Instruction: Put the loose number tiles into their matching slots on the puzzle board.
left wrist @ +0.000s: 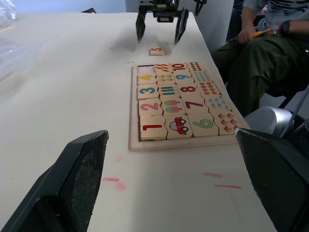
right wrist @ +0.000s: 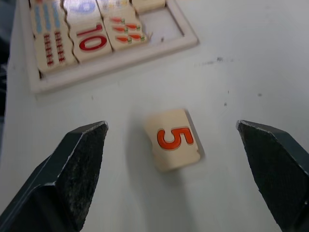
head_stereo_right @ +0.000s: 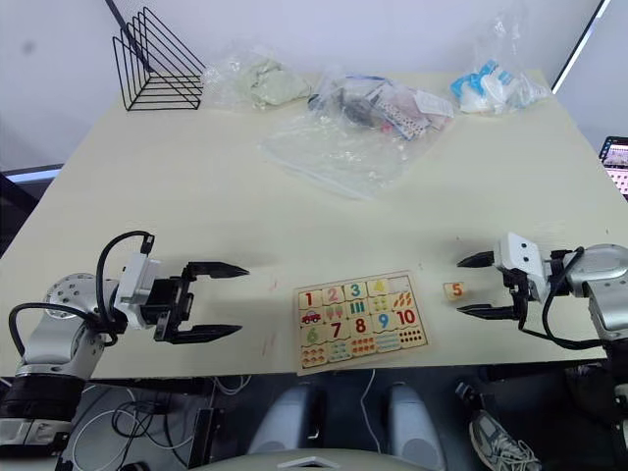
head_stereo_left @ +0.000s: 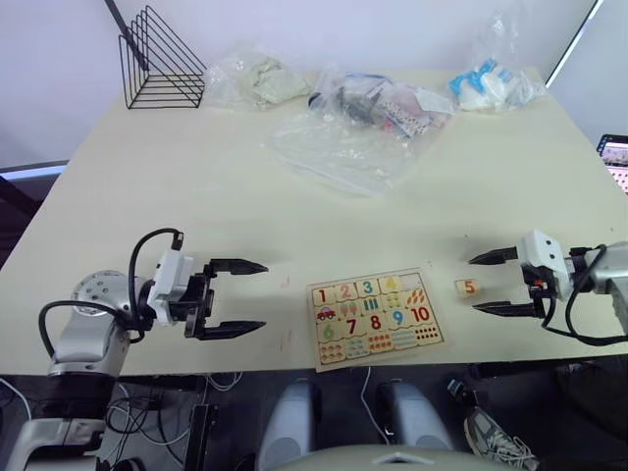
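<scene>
The left gripper (head_stereo_left: pixel 238 296) is hovering over the bare table (head_stereo_left: pixel 196 196) well to the left of the puzzle board (head_stereo_left: pixel 376 317), its two black fingers (head_stereo_left: pixel 235 266) spreading wide and holding nothing, their tips pointing toward the board. The puzzle board is lying flat near the table's front edge, between the two grippers, with its long axis running left to right and tilting slightly, its right end sitting a little farther back than its left. Tiles 1, 2, 3 and 4 are sitting in the top row of slots; the fifth slot (right wrist: pixel 164 24), at the right end of that row, is showing bare wood. The loose 5 tile (head_stereo_left: pixel 468 287) is lying flat on the table just to the right of the board's upper right corner, numeral facing up in orange-red. The right gripper (head_stereo_left: pixel 494 283) is hanging just to the right of that tile, fingers wide apart and gripping nothing. In the right wrist view the 5 tile (right wrist: pixel 173 139) is sitting in the gap between the two fingertips (right wrist: pixel 79 159), apart from both and lying about midway between them; its edges are turning a little askew to the line of the fingers. Beyond it the board's corner (right wrist: pixel 190 41) is lying near, apart from the tile.
</scene>
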Available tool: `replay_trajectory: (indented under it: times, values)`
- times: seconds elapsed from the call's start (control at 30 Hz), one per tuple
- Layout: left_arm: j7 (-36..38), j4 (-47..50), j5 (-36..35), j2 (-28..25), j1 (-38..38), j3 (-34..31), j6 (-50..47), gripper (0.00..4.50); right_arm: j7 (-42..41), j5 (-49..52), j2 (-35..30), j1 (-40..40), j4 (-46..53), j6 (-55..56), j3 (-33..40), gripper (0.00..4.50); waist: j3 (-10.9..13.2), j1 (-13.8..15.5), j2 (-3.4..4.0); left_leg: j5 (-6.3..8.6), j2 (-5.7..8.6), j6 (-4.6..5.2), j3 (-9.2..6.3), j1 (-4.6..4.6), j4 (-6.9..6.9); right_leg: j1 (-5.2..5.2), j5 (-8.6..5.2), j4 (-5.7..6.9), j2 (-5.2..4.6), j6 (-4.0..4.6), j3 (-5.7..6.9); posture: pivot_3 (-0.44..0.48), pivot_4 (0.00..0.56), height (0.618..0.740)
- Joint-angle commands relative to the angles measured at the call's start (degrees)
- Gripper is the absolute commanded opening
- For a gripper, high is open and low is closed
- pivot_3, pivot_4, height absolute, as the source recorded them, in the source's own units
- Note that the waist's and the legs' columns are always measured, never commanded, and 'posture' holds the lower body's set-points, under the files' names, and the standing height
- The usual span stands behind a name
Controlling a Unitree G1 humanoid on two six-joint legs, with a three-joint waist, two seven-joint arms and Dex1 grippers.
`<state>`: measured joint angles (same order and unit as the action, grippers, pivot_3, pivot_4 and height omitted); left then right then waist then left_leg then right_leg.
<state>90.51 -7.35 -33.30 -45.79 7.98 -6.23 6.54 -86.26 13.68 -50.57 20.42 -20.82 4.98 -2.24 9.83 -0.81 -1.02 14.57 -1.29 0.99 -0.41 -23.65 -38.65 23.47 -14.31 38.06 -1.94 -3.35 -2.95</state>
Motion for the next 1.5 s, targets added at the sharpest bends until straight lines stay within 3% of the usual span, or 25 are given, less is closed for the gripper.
replay_trajectory:
  times: [0.03, 0.37, 0.8, 0.83, 0.87, 0.93, 1.4, 1.5]
  values:
    - [0.5, 2.2, -0.6, -0.5, -0.6, -1.5, -0.4, 4.5, -1.4, -2.3, 0.3, 2.3, -4.7, 7.2, -1.0, 4.47, 0.0, 0.0, 0.0, 0.0, 0.0, 0.0, 0.02, 0.02, 0.0, 0.0, 0.0, 0.0, -0.01, 0.0, -0.01, 0.0, 0.15, 0.74]
    - [0.9, 1.7, -0.5, -0.7, -0.4, -1.7, -0.3, 4.5, -2.3, -3.8, 1.9, 4.6, -11.1, 12.2, -2.3, 4.47, 0.0, 0.0, 0.0, 0.0, 0.0, 0.0, 0.03, 0.05, 0.0, -0.02, 0.01, 0.02, -0.01, 0.01, -0.02, 0.0, 0.15, 0.74]
    - [2.0, -0.5, -0.5, -0.8, 1.0, -0.9, 0.6, 4.5, -5.1, -3.2, 1.7, 2.8, -9.8, 9.3, -3.1, 4.47, 0.0, 0.0, 0.0, 0.0, 0.0, 0.0, 0.02, 0.08, 0.0, -0.04, 0.01, 0.04, -0.01, 0.01, -0.02, 0.0, 0.15, 0.74]
    - [2.0, -0.7, -0.5, -0.8, 1.0, -0.7, 0.8, 4.5, -5.1, -3.2, 1.8, 2.7, -9.7, 9.3, -3.1, 3.98, 0.0, 0.0, 0.0, 0.0, 0.0, 0.0, 0.02, 0.08, 0.0, -0.04, 0.01, 0.04, -0.01, 0.01, -0.02, 0.0, 0.15, 0.74]
    - [2.0, -0.8, -0.5, -0.9, 1.1, -0.6, 0.9, 4.5, -5.1, -3.2, 1.8, 2.7, -9.6, 9.3, -3.1, 3.8, 0.0, 0.0, 0.0, 0.0, 0.0, 0.0, 0.02, 0.08, 0.0, -0.04, 0.01, 0.04, 0.0, 0.01, -0.01, 0.0, 0.15, 0.74]
    - [2.0, -1.2, -0.6, -1.0, 1.2, -0.4, 1.2, 4.5, -4.7, -3.4, 1.9, 2.6, -9.7, 9.5, -3.2, 2.85, 0.0, 0.0, 0.0, 0.0, 0.0, 0.0, 0.02, 0.08, 0.0, -0.04, 0.01, 0.04, -0.01, 0.01, -0.02, 0.0, 0.15, 0.74]
    - [2.0, -3.3, -1.3, -1.6, 0.8, 0.9, 3.8, 4.5, -3.9, -4.5, 3.1, 3.6, -13.2, 12.1, -3.5, 2.85, 0.0, 0.0, -0.02, 0.0, -0.01, 0.0, 0.04, 0.21, 0.0, -0.13, 0.01, 0.04, -0.01, 0.02, -0.03, 0.0, 0.15, 0.74]
    - [2.0, -3.5, -1.5, -1.7, 0.5, 1.0, 4.2, 4.5, -3.9, -4.4, 3.2, 3.8, -13.5, 12.2, -3.4, 2.01, 0.0, 0.0, -0.05, 0.0, -0.01, 0.0, 0.04, 0.24, 0.0, -0.16, 0.0, 0.04, -0.01, 0.02, -0.02, 0.0, 0.15, 0.74]
